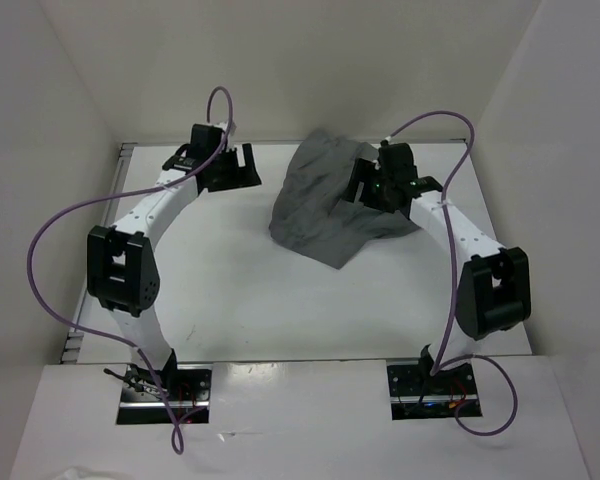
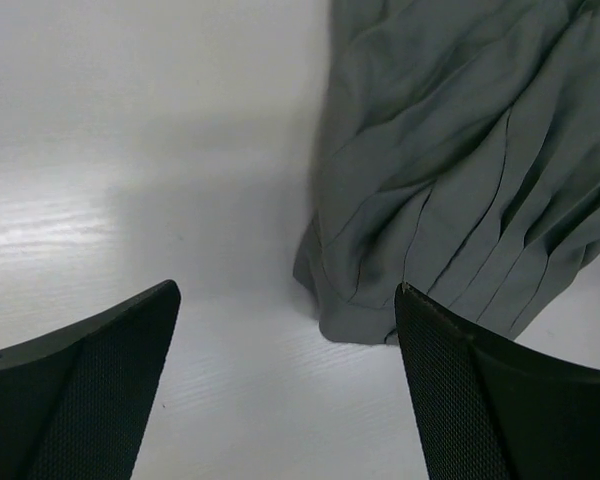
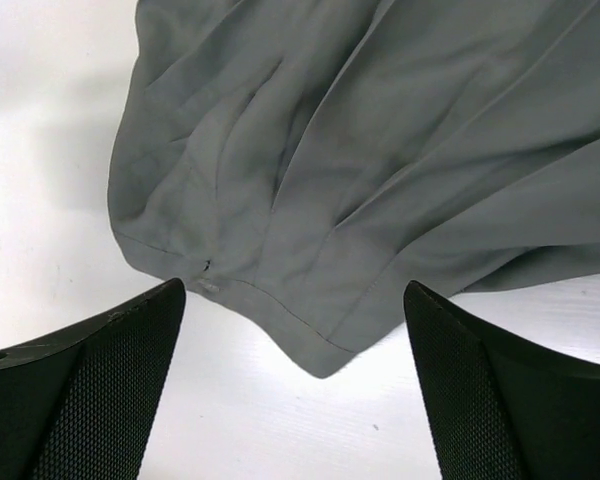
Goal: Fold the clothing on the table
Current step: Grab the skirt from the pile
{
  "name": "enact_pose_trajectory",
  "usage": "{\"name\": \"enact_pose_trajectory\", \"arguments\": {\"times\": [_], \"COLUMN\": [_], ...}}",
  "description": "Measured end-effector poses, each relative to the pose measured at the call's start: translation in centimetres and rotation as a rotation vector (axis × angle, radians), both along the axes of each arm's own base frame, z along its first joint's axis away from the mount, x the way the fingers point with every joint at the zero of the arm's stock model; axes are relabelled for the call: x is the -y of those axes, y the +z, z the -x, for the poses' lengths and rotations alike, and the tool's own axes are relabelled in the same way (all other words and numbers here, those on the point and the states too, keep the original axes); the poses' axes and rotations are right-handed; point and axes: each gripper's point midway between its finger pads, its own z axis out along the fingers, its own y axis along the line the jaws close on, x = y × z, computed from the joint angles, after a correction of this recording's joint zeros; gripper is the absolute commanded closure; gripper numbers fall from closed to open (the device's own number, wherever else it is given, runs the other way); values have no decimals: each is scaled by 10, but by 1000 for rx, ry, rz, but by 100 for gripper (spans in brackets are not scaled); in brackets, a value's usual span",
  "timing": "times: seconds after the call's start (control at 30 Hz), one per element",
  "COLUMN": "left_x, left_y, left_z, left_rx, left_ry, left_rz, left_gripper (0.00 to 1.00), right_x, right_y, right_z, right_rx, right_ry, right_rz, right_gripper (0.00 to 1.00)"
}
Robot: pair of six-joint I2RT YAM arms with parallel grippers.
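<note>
I think the folding is not yet begun. The clothing (image 1: 330,205) lies crumpled at the upper right of the counter (image 1: 240,300). The left pincer (image 2: 285,290) is wide open and empty beside its left edge. The right pincer (image 3: 294,286), also open and empty, hangs over a corner. Next, each must pinch an edge. The counter is white and shiny, with white walls (image 1: 310,60) around it.

White arms (image 1: 155,205), purple cables (image 1: 40,250), black tools (image 2: 287,288)
</note>
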Motion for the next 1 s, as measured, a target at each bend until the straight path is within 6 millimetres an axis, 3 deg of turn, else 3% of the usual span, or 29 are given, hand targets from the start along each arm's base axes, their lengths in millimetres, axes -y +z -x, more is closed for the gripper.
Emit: {"name": "enact_pose_trajectory", "arguments": {"times": [0.1,0.17,0.23,0.3,0.4,0.57,0.67,0.83,1.0], "left_x": [1,-1,-3,-4,-4,-4,2,14,19], "left_y": [-22,-39,-54,-61,-61,-46,-41,-44,-43], "left_z": [18,34,50,62,76,81,78,79,81], "left_rx": [-49,-98,-139,-160,-164,-116,-94,-103,-102], "left_ry": [-26,-36,-42,-48,-66,-89,-111,-157,-174], "left_rz": [17,16,13,14,20,24,51,91,99], "left_gripper": [12,18,18,11,8,10,11,11,11], "right_x": [-8,-14,-21,-29,-48,-72,-75,-86,-116], "right_y": [-10,-21,-33,-46,-64,-93,-105,-104,-89], "right_z": [-5,-8,-13,-18,-23,-9,-3,-7,-7], "right_rx": [-33,-72,-107,-146,-183,-263,-304,-304,-264], "right_ry": [1,3,6,5,8,30,37,53,99], "right_rz": [-20,-40,-51,-45,-6,34,44,49,67], "right_gripper": [33,33,31,29,27,27,27,27,34]}}
